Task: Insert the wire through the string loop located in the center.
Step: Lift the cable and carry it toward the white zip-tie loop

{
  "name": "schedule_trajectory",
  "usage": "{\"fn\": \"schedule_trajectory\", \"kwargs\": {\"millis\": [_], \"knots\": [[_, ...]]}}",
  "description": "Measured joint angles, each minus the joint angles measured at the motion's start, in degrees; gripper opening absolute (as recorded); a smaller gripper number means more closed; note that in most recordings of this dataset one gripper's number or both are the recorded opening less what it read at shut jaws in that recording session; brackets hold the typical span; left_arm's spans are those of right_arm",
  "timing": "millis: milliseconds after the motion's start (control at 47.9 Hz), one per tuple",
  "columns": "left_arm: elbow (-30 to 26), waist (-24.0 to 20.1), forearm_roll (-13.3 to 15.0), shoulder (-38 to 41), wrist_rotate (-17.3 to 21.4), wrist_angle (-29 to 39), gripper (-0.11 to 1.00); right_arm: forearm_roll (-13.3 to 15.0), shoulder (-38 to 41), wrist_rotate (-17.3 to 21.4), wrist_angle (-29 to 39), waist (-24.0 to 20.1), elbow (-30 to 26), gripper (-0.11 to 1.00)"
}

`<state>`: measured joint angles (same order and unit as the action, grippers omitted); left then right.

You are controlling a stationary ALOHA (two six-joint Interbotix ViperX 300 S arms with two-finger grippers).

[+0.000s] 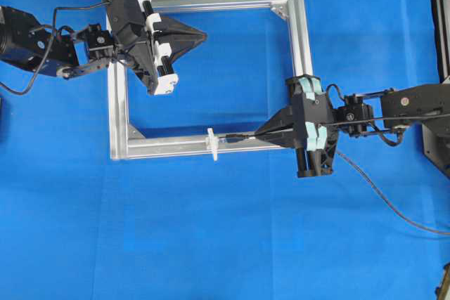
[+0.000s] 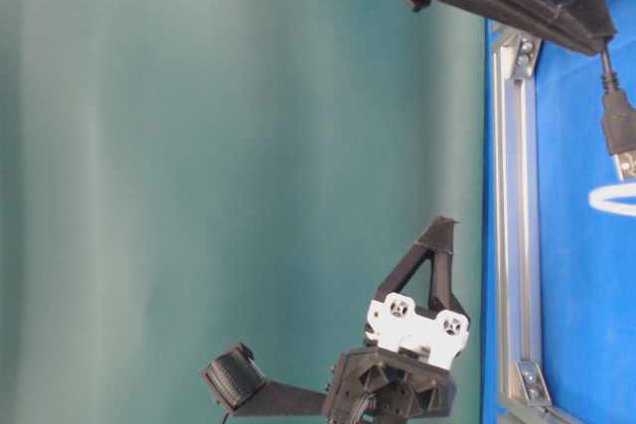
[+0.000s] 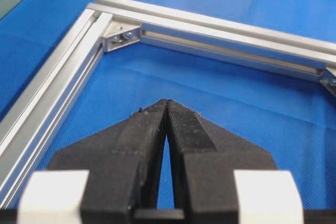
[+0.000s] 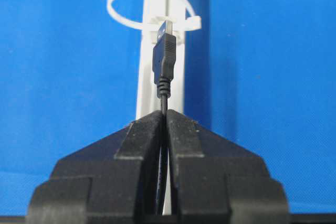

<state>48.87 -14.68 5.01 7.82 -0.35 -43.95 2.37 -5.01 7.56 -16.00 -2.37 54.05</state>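
Note:
The wire is a thin black cable ending in a dark plug, and my right gripper is shut on it just behind the plug. The plug tip points along the near silver bar at the string loop, a white tie arching across the bar, and sits just short of it. From overhead, the right gripper hovers over the bar, the wire pointing left toward the string loop. My left gripper is shut on nothing, above the frame's upper left part. Its fingertips meet over blue cloth.
A square silver aluminium frame lies on a blue cloth, with corner brackets inside its corners. The wire's slack trails off to the lower right. A black stand is at the right edge.

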Motion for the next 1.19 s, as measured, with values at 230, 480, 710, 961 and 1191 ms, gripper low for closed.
{"fn": "schedule_trajectory", "kwargs": {"millis": [230,480,710,961,1191], "knots": [[0.0,0.0,0.0,0.0,0.0,0.0,0.00,0.2,0.0,0.0,-1.0,0.1,0.0,-0.02],[0.0,0.0,0.0,0.1,0.0,0.0,0.00,0.2,0.0,0.0,-1.1,0.1,0.0,-0.02],[0.0,0.0,0.0,0.0,0.0,0.0,0.00,0.2,0.0,0.0,-1.1,0.0,0.0,-0.02],[0.0,0.1,0.0,0.0,0.1,0.0,0.00,0.2,0.0,0.0,-1.1,0.0,0.0,-0.02],[0.0,0.1,-0.1,0.0,0.0,0.0,0.00,0.2,0.0,0.0,-1.1,-0.2,0.0,-0.02]]}}
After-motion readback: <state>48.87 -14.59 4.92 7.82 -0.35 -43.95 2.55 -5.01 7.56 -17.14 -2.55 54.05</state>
